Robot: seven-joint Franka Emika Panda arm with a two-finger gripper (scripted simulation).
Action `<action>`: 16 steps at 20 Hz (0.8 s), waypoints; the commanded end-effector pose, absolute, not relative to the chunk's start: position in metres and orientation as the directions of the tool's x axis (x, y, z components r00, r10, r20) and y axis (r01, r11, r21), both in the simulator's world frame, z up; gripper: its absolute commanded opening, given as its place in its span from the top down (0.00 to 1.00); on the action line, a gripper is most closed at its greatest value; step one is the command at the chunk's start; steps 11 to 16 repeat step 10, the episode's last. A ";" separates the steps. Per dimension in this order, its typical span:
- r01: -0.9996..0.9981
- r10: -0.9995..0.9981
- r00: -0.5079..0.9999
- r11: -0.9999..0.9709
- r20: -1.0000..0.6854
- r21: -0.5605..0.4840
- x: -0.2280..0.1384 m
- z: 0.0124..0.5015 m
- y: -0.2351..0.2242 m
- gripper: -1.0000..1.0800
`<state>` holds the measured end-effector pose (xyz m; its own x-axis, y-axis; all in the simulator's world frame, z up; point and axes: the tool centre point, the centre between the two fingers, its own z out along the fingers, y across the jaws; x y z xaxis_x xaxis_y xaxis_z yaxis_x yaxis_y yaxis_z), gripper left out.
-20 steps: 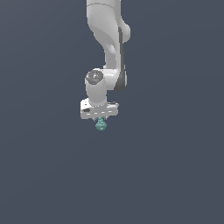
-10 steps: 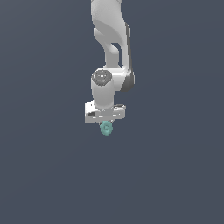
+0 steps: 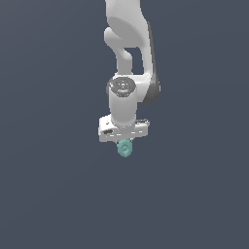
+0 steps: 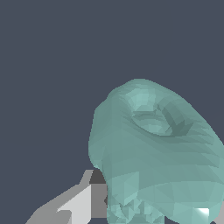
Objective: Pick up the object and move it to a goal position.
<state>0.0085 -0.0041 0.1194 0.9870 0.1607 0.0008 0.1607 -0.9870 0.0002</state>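
Gripper (image 3: 124,144) closed around the teal object (image 3: 125,148)

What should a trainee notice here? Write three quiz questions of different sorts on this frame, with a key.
1. True or false: the teal object sits directly below the white gripper in the exterior view.
2. Multiple choice: in the wrist view the object is A) absent, B) filling much of the picture, C) a distant speck.
3. Fill in: the object's colour is ____.

Key: 1 true; 2 B; 3 teal-green.
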 end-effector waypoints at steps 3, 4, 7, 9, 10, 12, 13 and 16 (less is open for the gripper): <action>0.160 0.160 0.987 -0.987 0.000 0.000 0.018 0.125 0.001 1.00; 0.160 0.160 0.987 -0.987 0.000 0.000 0.019 0.125 0.002 1.00; 0.160 0.160 0.987 -0.987 0.000 0.000 0.020 0.126 0.002 1.00; 0.160 0.160 0.987 -0.987 0.000 0.000 0.020 0.125 0.002 1.00; 0.160 0.160 0.987 -0.987 0.000 0.000 0.020 0.125 0.001 1.00; 0.160 0.160 0.987 -0.987 0.000 0.000 0.020 0.125 0.001 1.00; 0.160 0.160 0.987 -0.987 0.000 0.000 0.020 0.125 0.001 1.00; 0.160 0.160 0.987 -0.987 0.000 0.000 0.020 0.125 0.001 1.00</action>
